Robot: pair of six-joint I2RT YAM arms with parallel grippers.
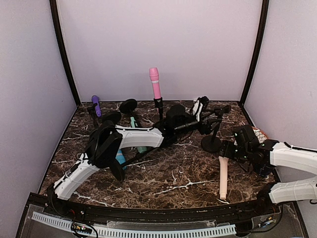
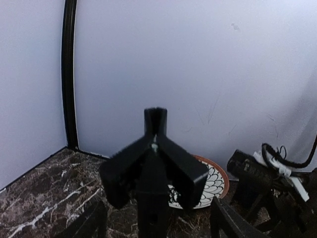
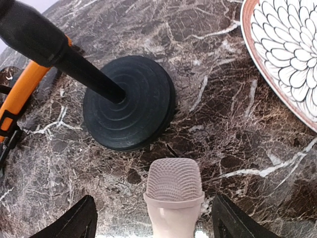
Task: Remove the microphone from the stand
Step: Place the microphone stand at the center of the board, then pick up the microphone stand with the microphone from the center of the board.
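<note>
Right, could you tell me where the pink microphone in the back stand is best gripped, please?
Probably mid-shaft on the pink microphone, between its head and the stand clip. It stands nearly upright with the clip at its lower end, so come in level from the front, straddling the shaft, then pull upward.

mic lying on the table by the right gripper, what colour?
The microphone is pale beige-pink, and its ribbed head is the same tone. It shows best in the right wrist view.
</note>
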